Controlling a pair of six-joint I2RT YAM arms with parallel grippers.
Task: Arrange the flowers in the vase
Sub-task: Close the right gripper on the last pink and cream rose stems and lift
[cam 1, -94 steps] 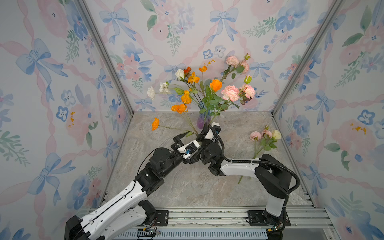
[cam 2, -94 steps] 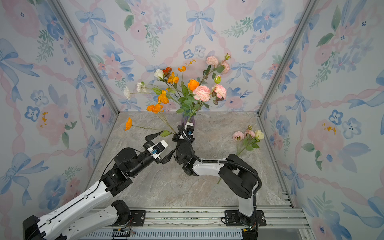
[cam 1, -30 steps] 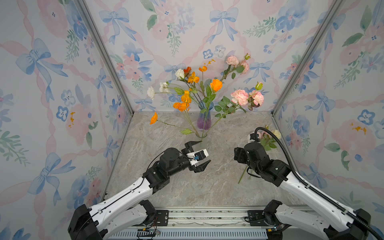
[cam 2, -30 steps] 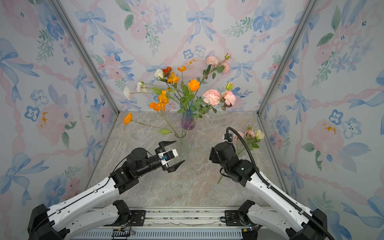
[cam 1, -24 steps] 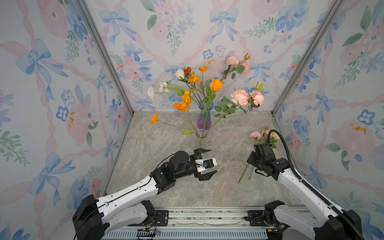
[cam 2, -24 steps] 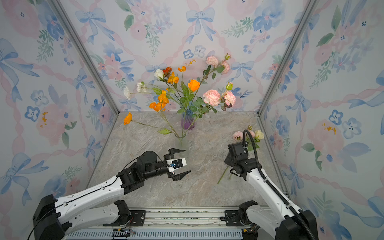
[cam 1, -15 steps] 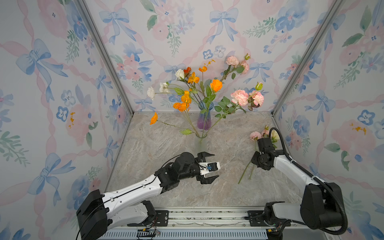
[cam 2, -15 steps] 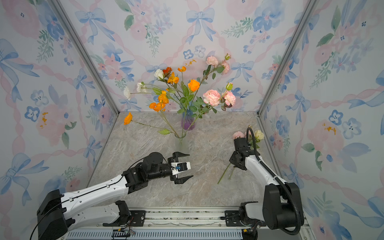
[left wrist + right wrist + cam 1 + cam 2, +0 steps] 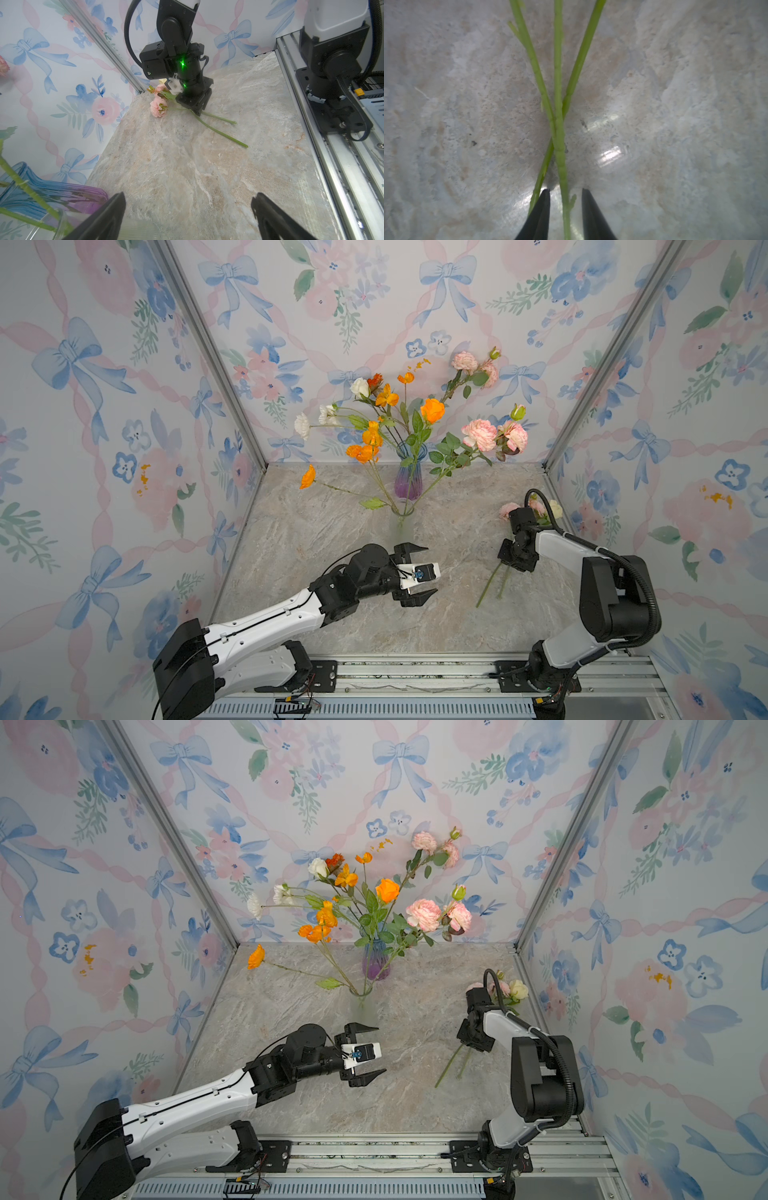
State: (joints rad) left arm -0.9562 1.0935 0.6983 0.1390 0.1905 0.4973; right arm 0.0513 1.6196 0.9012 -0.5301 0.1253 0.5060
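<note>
"Where did the loose flowers [image 9: 159, 106] lie?"

"Flat on the bench [image 9: 316, 539], well right of the clear vase [image 9: 361, 1009], stems crossed. Your right pincer [image 9: 565, 190] straddled one stem [image 9: 559, 124], not yet pinching. Your left pincer [image 9: 431, 569] gaped empty before the vase. You needed to close clear of the crossing."

In both top views we look down on the whole scene from high in front of the vase [image 9: 406, 486]. Our left wrist view starts just beside it; our right wrist view hugs the bench [image 9: 467, 104], well apart.
</note>
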